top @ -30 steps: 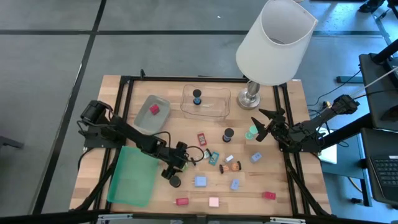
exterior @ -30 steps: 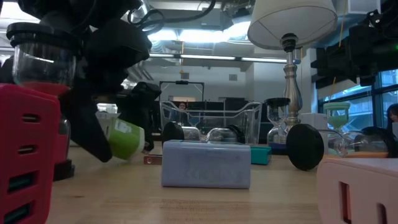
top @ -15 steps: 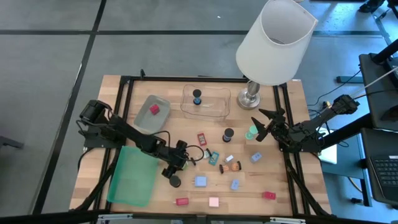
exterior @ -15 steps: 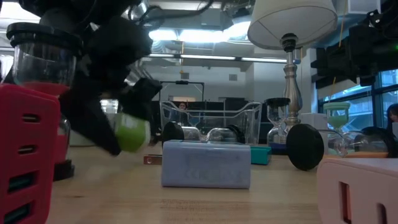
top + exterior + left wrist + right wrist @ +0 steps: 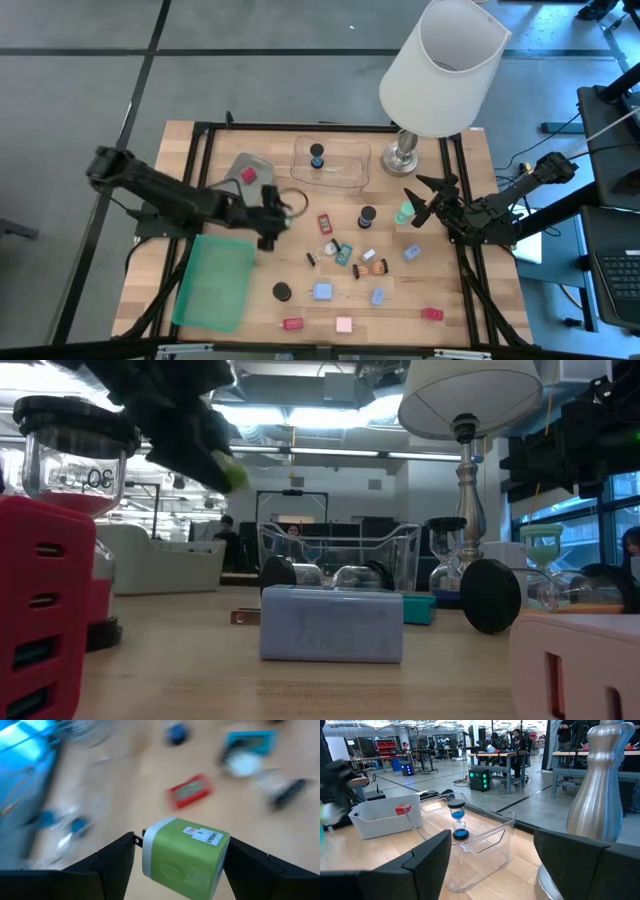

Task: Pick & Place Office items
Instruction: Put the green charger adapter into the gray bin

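The left end effector (image 5: 175, 865) pinches a green block (image 5: 184, 857) up in the air, near the grey tray (image 5: 232, 190). The right end effector (image 5: 418, 203) waits, spread apart, beside the lamp (image 5: 440, 70).

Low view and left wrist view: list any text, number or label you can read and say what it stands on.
"30" on the clear glass of the red sand timer at the low view's left edge.
White label on the green charger block gripped by the left gripper: a "4" is just legible; the word beside it is too blurred to read.
Red flat item on the table: any marking is blurred.
Nothing else readable.
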